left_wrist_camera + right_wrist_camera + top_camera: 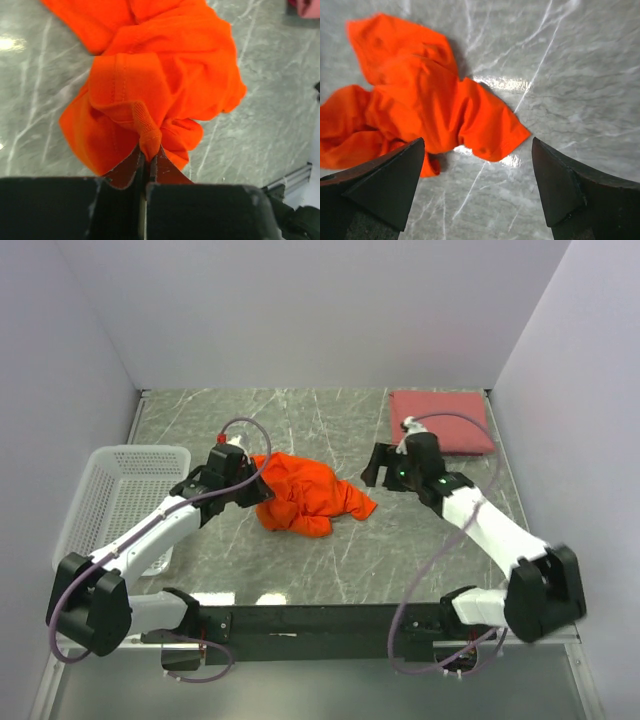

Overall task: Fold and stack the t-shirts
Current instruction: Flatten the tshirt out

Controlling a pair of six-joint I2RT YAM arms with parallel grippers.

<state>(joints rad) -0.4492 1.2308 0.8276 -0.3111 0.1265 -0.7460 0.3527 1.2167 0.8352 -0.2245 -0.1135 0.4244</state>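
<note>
At centre frame, the crumpled orange t-shirt [305, 495] lies on the counter [300, 570], a fold clamped in the closed left pincer [148, 152]. The right pincer [477, 150] hangs wide open, empty, beside it; the pink t-shirt [440, 422] sits folded at upper right

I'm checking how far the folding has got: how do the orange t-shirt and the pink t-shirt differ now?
The orange t-shirt lies crumpled in a loose heap; the pink t-shirt is folded into a flat rectangle. The orange one sits in the middle; the pink one at the far right corner. The left gripper pinches a fold of the orange one; nothing grips the pink one. Both are plain, without prints.
</note>
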